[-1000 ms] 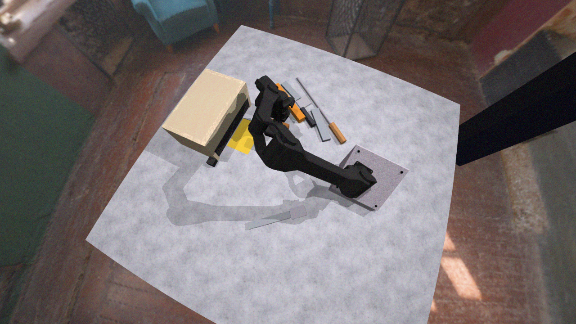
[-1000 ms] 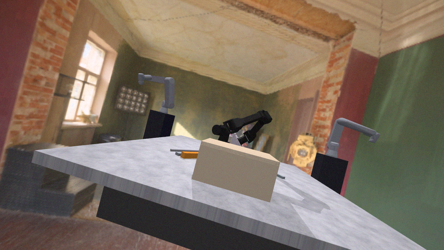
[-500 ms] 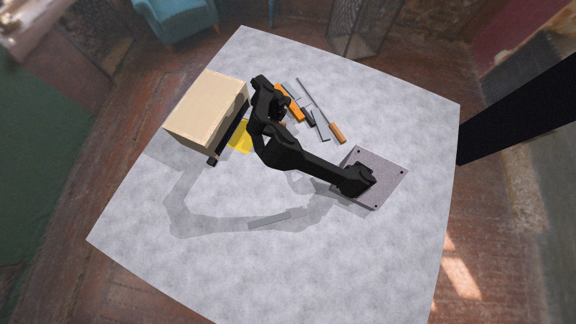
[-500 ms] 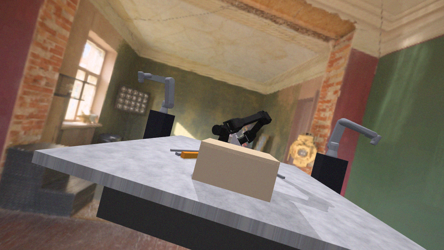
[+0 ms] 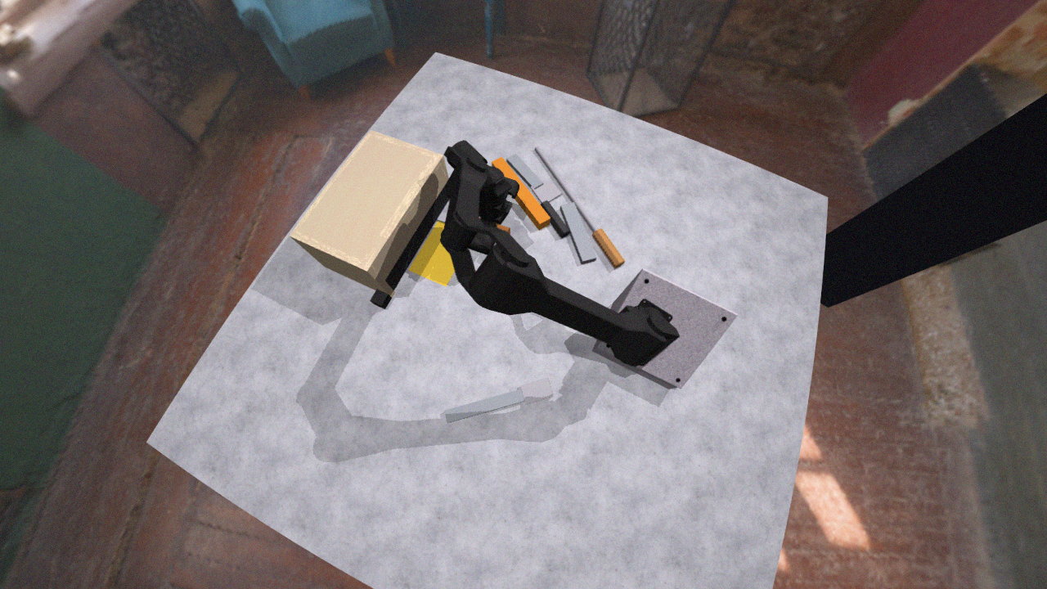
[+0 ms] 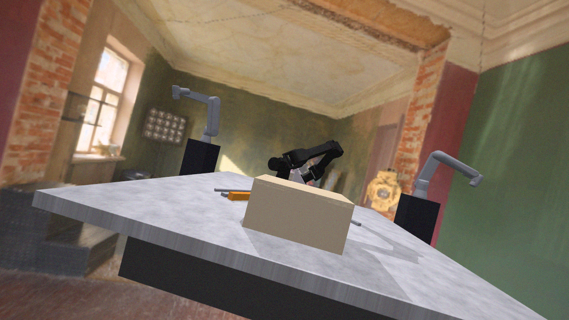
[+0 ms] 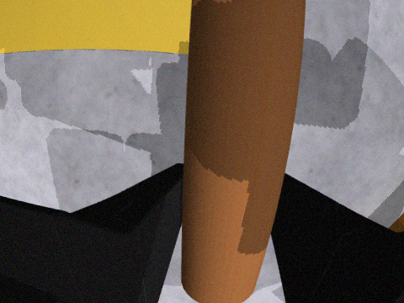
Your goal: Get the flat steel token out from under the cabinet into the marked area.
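Note:
My gripper (image 5: 495, 213) (image 7: 228, 178) is shut on the brown round handle (image 7: 242, 118) of a tool, whose far end is out of view. It hangs over the table just to the right of the yellow marked area (image 5: 430, 262) (image 7: 96, 0). That area lies in front of the beige cabinet (image 5: 366, 201) (image 6: 298, 214). The cabinet's dark slotted base (image 5: 410, 245) faces the yellow area. I see no steel token in any view.
Several tools lie behind the arm: an orange bar (image 5: 521, 191) (image 6: 238, 195), a grey flat strip (image 5: 578, 232), a small dark block (image 5: 554, 217) and a thin rod with an orange handle (image 5: 607, 247). A grey flat tool (image 5: 497, 402) lies near the front. The arm's base plate (image 5: 698, 322) is at the right.

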